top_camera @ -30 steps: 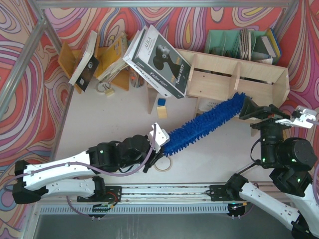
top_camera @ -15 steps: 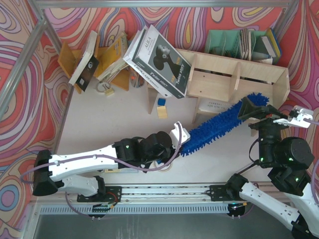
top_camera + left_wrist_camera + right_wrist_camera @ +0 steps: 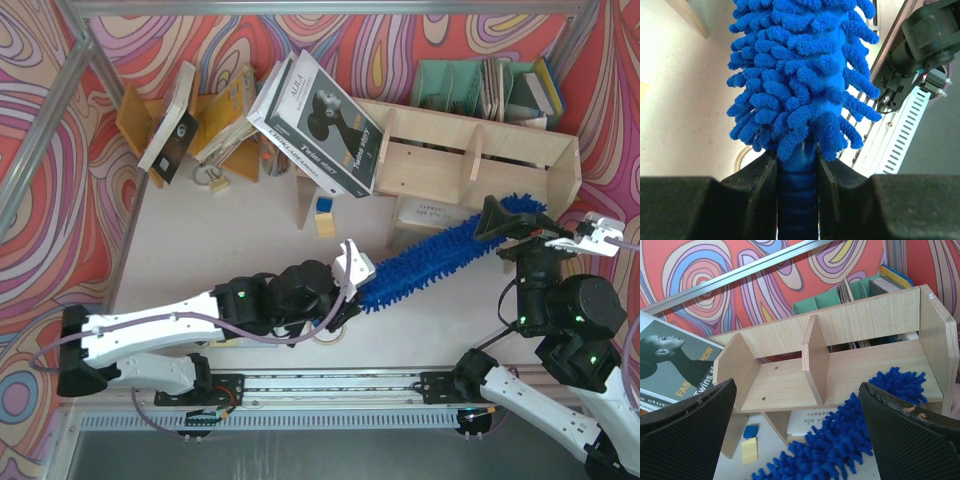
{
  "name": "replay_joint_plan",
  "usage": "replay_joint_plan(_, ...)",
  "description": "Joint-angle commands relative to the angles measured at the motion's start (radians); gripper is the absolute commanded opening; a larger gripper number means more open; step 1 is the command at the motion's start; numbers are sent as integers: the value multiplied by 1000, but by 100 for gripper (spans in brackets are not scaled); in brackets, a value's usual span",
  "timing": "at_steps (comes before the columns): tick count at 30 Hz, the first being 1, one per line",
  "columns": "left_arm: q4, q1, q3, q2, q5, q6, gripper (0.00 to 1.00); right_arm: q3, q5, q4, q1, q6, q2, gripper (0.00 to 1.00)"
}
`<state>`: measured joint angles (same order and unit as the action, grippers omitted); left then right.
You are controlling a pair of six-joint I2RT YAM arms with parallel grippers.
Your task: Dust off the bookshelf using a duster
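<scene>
Duster (image 3: 440, 250) is pinched at its handle by the left gripper (image 3: 797, 175). Its long axis is directed up and rightwards, and the tip is found at the right compartment of the bookshelf (image 3: 520, 150), just beside the right gripper (image 3: 545, 232), which is spread wide and empty.

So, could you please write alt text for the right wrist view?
A fluffy blue duster rises from the bottom edge, its tip over the right-hand compartment of a pale wooden bookshelf. The right gripper frames the view, its black jaws wide open and empty.
</scene>
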<state>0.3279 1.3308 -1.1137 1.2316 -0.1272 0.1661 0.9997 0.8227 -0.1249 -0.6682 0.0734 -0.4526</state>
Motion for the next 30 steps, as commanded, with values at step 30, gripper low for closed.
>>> replay_joint_plan(30,-51,3,-185,-123,-260,-18,0,163,-29,5,-2,14,-26,99)
